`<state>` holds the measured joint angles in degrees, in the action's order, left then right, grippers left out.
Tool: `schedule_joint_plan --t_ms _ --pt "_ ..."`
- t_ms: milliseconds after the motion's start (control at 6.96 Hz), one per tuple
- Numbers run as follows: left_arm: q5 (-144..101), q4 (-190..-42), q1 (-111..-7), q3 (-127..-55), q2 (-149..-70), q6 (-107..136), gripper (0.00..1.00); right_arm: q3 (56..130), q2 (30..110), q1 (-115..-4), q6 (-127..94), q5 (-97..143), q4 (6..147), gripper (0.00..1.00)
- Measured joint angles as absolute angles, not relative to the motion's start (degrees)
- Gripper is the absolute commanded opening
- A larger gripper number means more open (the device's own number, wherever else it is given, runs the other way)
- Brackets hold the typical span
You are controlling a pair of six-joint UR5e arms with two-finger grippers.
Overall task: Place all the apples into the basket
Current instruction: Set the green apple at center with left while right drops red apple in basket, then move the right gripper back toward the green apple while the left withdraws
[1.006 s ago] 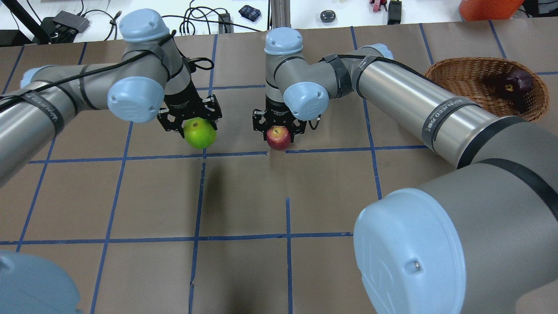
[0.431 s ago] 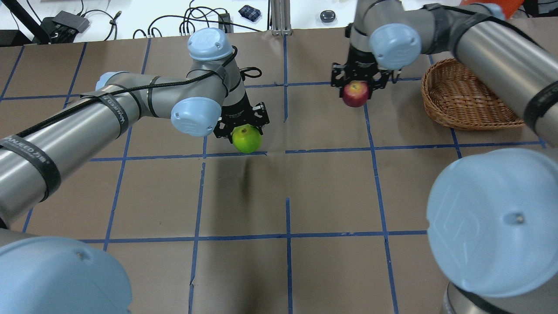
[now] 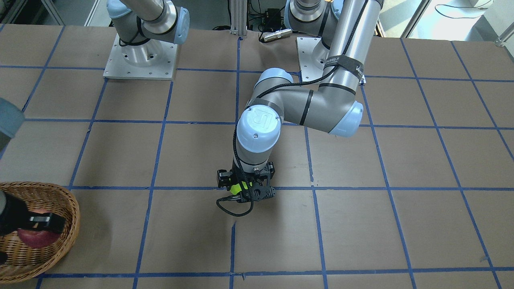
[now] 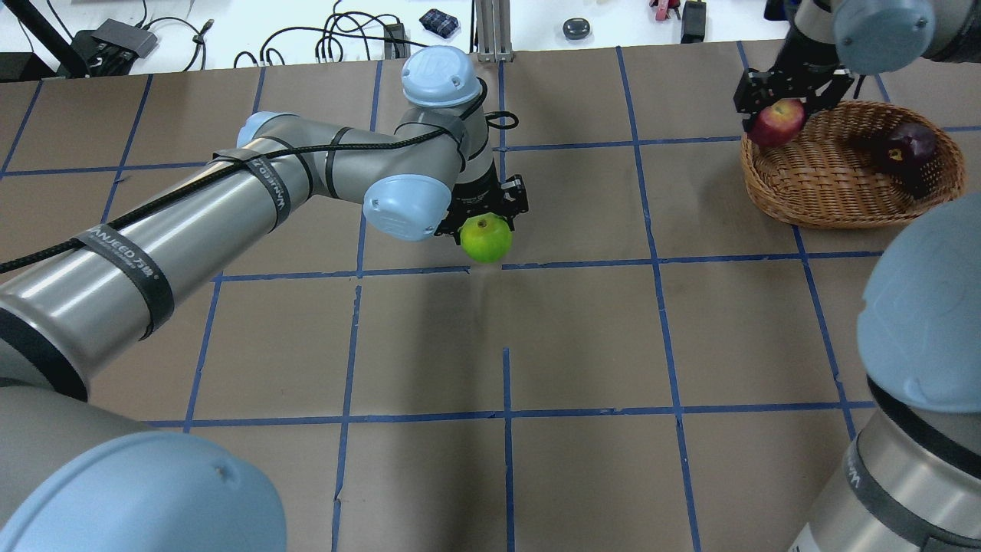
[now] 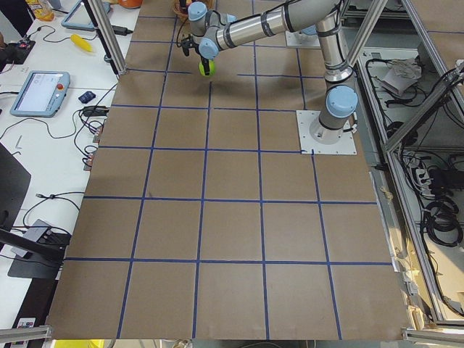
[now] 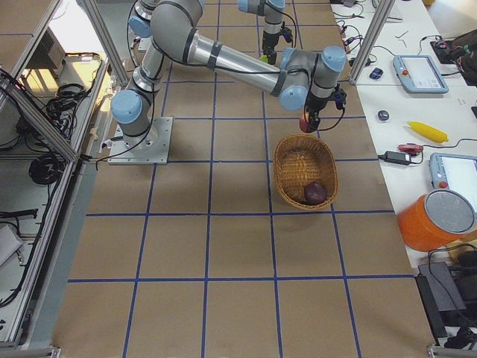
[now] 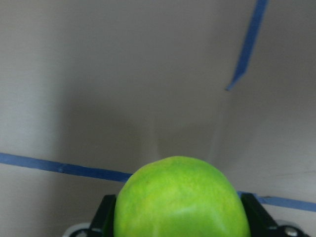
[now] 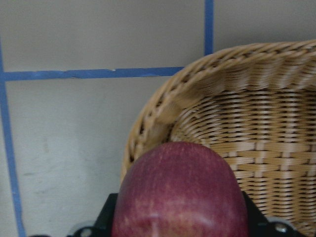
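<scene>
Overhead exterior view: the left pincer (image 4: 485, 224) is clamped on a lime-green round apple (image 4: 486, 239). The apple hangs near the middle of the brown paper-covered surface (image 4: 582, 337), beside a crossing of blue tape lines (image 4: 506, 383). The right pincer (image 4: 785, 107) is clamped on a red round apple with yellowish flecks (image 4: 776, 123), held over the end rim of a shallow oval basket of woven brown wicker (image 4: 843, 217) at the far right. A dark maroon round apple (image 4: 910, 144) lies inside the basket at its opposite end, well apart from the red one.

Exterior front-facing view: only a sliver of green shows between the black fingers under the left wrist. The red apple, with a black finger across it, falls within the basket's outline at lower left. Contact with the weave cannot be told.

Exterior left view: the green apple appears small and far off, and the grip cannot be judged here.

Exterior right view: the red apple hangs above the basket's far end. The maroon apple rests on the basket floor at the near end.

Left wrist-mounted view: the green apple fills the lower middle, with black fingers touching both flanks. Paper and tape lie beyond it.

Right wrist-mounted view: the red apple fills the lower middle, gripped on both flanks. The braided rim and woven floor show directly beyond it.
</scene>
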<state>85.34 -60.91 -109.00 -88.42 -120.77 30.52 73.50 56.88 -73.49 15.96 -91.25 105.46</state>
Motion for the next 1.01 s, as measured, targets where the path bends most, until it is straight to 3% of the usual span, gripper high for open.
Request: schedule_joint_plan --t_ms 431,575,718,862,1006 --pt "85.97 -61.37 -110.42 -87.81 -121.79 30.43 1.00 73.41 52.11 -65.87 26.62 -93.37 107.54 0.00" --pt "86.02 -61.75 -110.37 -87.45 -121.03 30.28 1.00 73.54 51.08 -65.17 27.75 -95.48 107.97 0.23" --pt "85.96 -62.73 -110.15 -87.10 -119.62 30.16 1.00 73.94 50.37 -64.91 27.93 -96.40 107.83 0.82" --pt "85.70 -64.17 -109.70 -86.93 -117.72 29.65 1.00 74.41 50.06 -64.76 27.95 -96.77 107.14 1.00" --pt "85.36 -66.09 -109.00 -86.85 -115.43 28.17 1.00 74.60 50.38 -64.56 27.95 -96.85 106.08 1.00"
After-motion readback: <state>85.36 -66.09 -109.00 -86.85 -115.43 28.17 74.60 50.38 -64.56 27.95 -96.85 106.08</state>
